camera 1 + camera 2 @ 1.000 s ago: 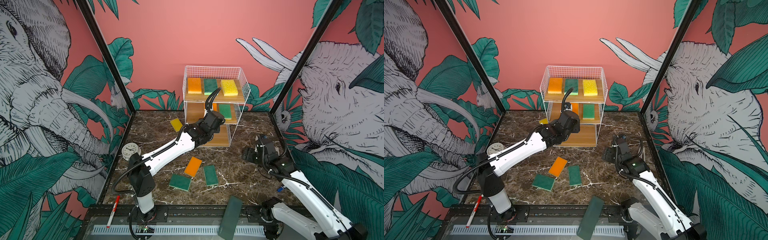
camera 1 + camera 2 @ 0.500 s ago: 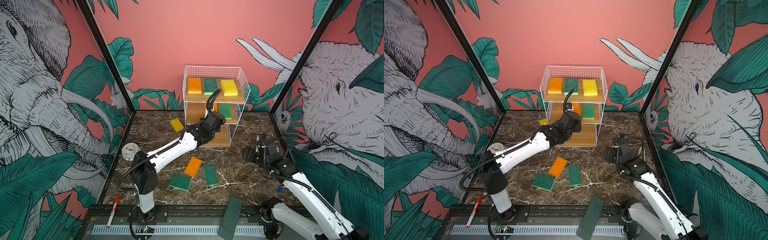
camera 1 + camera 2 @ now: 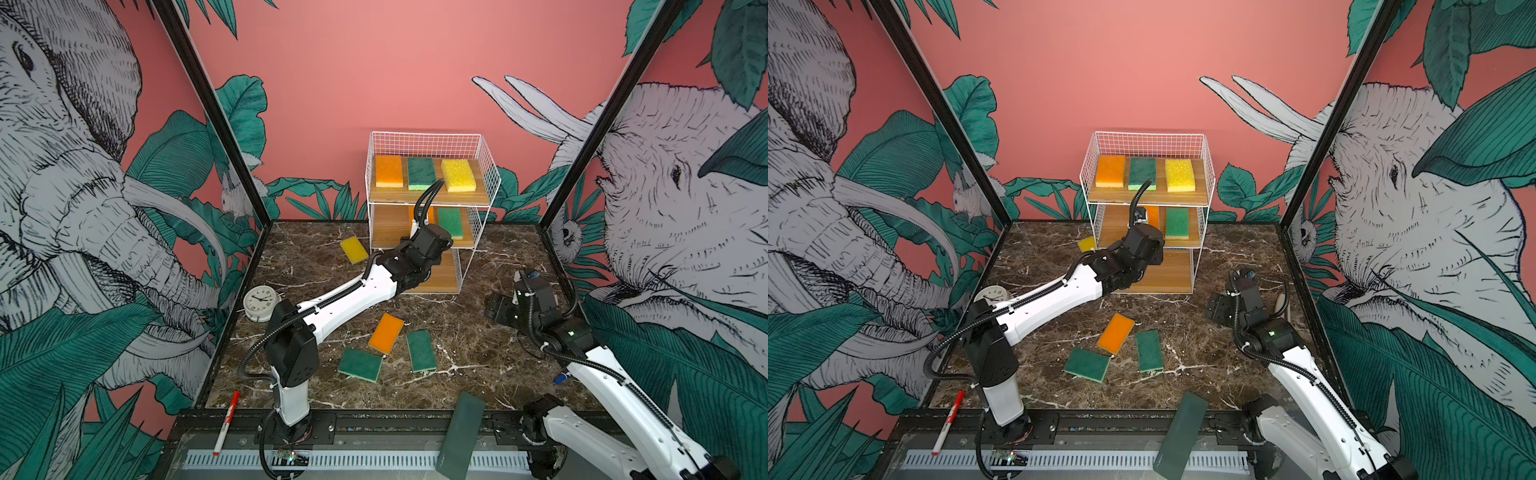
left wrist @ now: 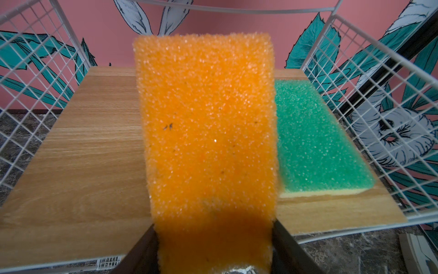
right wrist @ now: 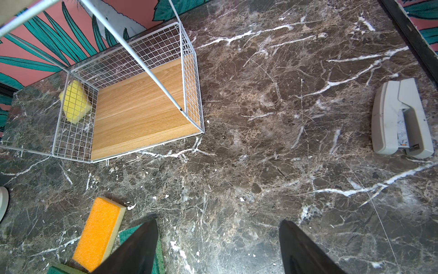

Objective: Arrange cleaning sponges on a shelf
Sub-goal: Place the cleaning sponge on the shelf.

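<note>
While my left gripper [image 4: 213, 251] clamps an orange sponge [image 4: 206, 130] over the middle board of the shelf [image 4: 83, 154], just beside a green sponge [image 4: 315, 137] lying there, my right gripper [image 5: 218, 225] hangs above the table [image 5: 260, 118], jaws wide apart. Three more sponges [image 3: 422, 172] on the top tier, four on the table.
</note>
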